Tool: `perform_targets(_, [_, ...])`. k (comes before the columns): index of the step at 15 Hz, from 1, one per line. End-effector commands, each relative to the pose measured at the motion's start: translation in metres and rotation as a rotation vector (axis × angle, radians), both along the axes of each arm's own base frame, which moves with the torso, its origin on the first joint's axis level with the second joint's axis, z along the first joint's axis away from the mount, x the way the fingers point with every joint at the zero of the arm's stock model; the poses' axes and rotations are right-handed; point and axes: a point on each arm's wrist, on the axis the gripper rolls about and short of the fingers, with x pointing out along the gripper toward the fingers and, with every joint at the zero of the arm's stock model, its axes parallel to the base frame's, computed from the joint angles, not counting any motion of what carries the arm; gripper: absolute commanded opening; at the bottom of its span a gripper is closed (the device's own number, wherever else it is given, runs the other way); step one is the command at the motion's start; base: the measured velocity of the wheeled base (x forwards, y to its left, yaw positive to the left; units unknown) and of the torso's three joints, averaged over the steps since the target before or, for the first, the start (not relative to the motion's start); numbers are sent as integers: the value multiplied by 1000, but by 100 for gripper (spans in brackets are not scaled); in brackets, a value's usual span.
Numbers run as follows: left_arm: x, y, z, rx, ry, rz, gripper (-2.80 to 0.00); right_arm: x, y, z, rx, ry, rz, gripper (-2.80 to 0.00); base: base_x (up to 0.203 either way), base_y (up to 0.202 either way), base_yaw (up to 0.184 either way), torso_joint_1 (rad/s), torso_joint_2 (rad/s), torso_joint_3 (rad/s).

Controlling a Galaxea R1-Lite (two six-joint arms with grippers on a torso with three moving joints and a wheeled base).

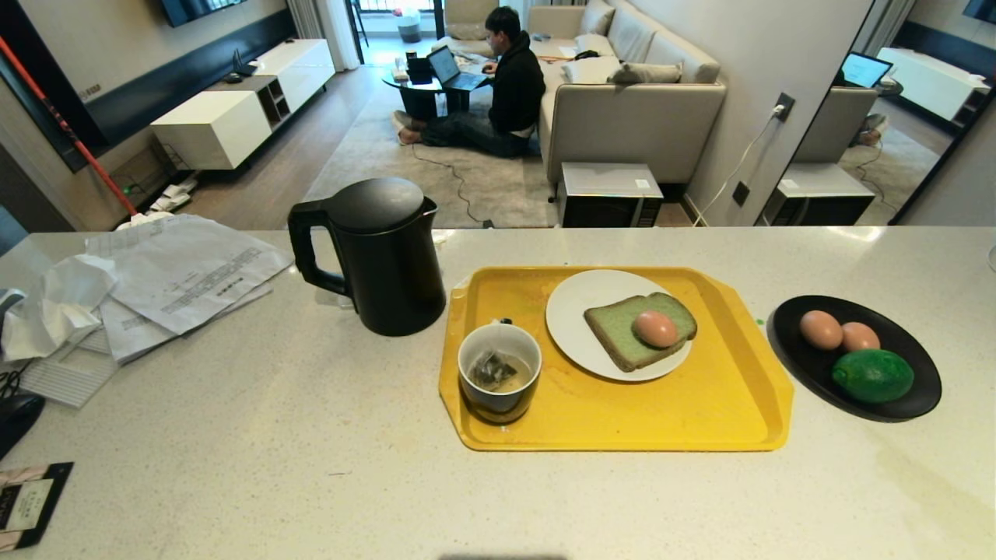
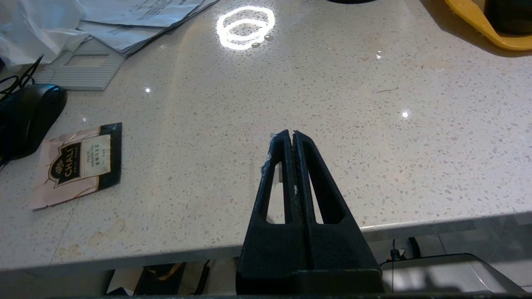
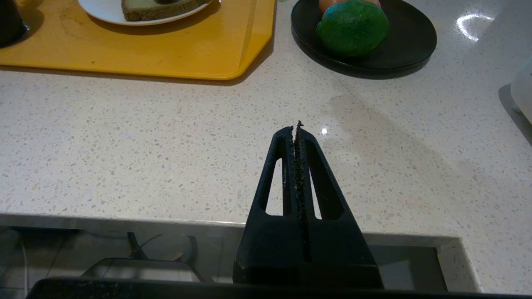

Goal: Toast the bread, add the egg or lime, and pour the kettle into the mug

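Note:
On the yellow tray [image 1: 700,412] a white plate [image 1: 572,311] holds the green bread [image 1: 622,330] with one egg [image 1: 656,328] lying on top. The mug [image 1: 499,379], with a tea bag and liquid inside, stands at the tray's near left corner. The black kettle [image 1: 379,253] stands on the counter left of the tray. A black dish [image 1: 903,389] to the right holds two more eggs [image 1: 821,329] and the lime [image 1: 873,375]. My left gripper [image 2: 292,133] is shut and empty by the counter's near edge. My right gripper [image 3: 296,126] is shut and empty too, short of the lime [image 3: 352,27].
Papers and crumpled tissue [image 1: 156,280] lie at the counter's left, with a computer mouse [image 2: 29,116] and a tea sachet [image 2: 79,164] nearer the front edge. Beyond the counter a person [image 1: 510,85] sits on the floor at a laptop beside a sofa.

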Motion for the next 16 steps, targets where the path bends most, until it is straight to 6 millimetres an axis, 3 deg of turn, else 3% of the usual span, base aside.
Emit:
perform_targets(1, [0,0,0,-3,0,2,-280,0,0,0,1,0,0,-280,0,0,0,0,0,0])
perform_targets(16, [0,0,0,-3,0,2,-280,0,0,0,0,0,0,-280,0,0,0,0,0,0])
